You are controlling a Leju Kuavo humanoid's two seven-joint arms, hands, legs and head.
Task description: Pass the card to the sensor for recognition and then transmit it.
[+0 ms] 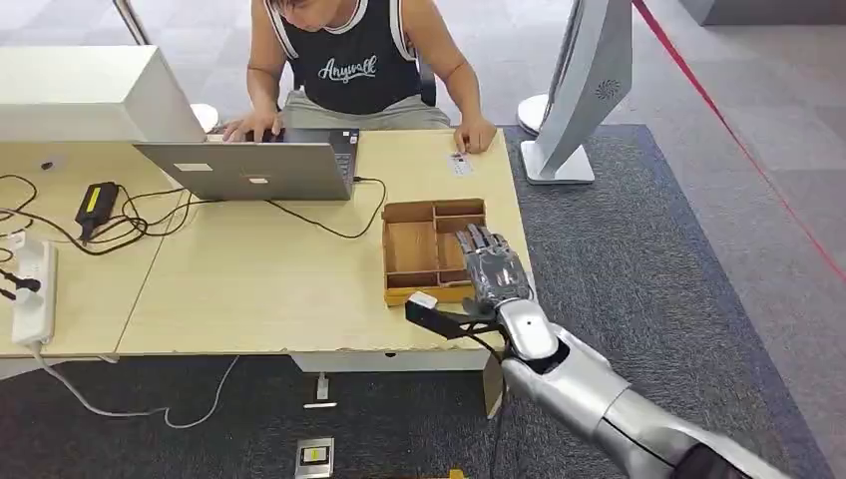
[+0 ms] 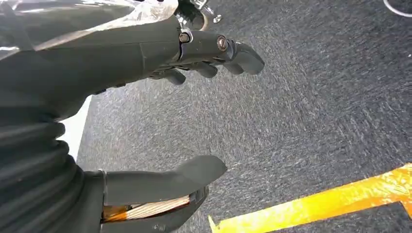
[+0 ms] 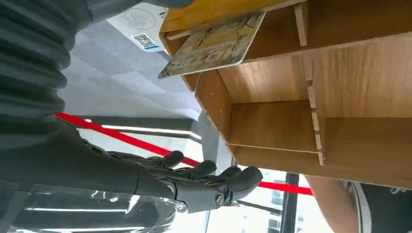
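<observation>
A wooden tray (image 1: pixel 419 249) with several compartments sits at the table's right front. In the right wrist view a patterned card (image 3: pixel 214 46) leans slanted inside one compartment of the tray (image 3: pixel 291 82). My right hand (image 1: pixel 489 267) hovers over the tray's right side with its fingers (image 3: pixel 209 177) stretched out and apart, holding nothing; they reach over the tray, clear of the card. My left hand (image 2: pixel 194 111) hangs over grey carpet, fingers apart and empty. A tall white stand (image 1: pixel 584 90) rises from the floor just past the table's right end.
A person sits at the far side typing on a grey laptop (image 1: pixel 254 165), one hand by a small white label (image 1: pixel 460 163) on the table. Cables, a charger (image 1: pixel 97 203) and a power strip (image 1: pixel 30 289) lie at the left. Yellow floor tape (image 2: pixel 316 206) crosses the carpet.
</observation>
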